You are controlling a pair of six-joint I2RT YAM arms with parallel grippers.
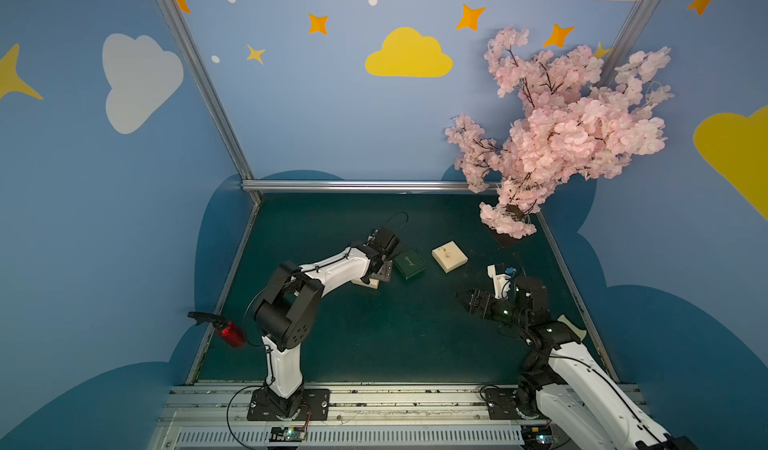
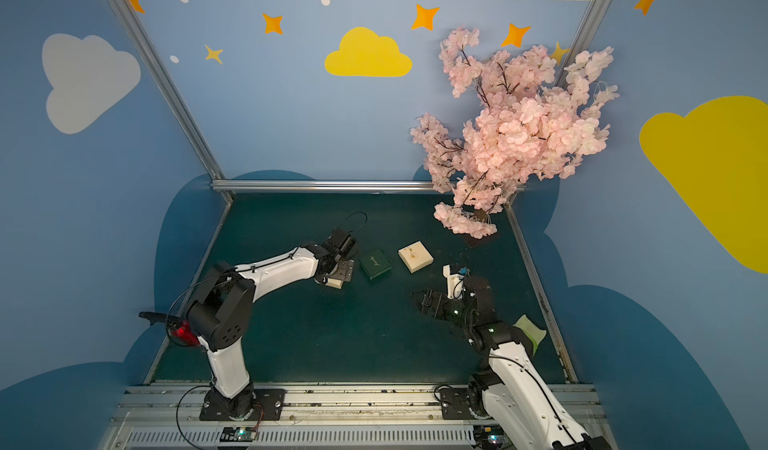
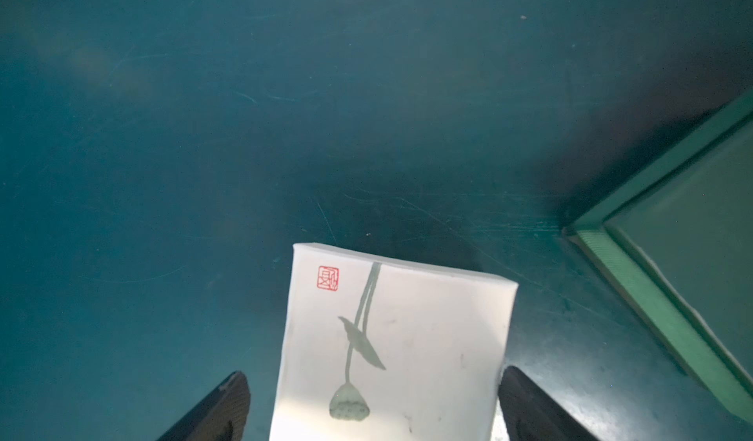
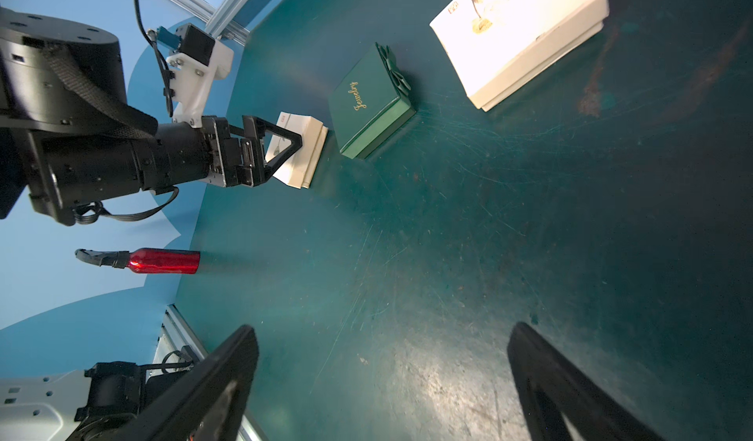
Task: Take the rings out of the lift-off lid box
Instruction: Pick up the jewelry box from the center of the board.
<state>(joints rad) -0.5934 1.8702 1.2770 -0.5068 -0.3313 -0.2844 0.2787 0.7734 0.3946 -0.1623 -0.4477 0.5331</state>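
White lift-off lid box [image 3: 391,345], lotus print and red seal on top, lies closed on the mat [image 3: 244,133].

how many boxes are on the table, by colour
white boxes: 2, the small white box and the large white box
green box: 1
total: 3

A pink blossom tree [image 1: 569,136] stands at the far right corner of the dark green mat [image 1: 374,344]. A red bottle [image 1: 230,334] with a black top stands upright at the mat's left edge. A closed green box [image 1: 409,264] with gold lettering lies near the middle
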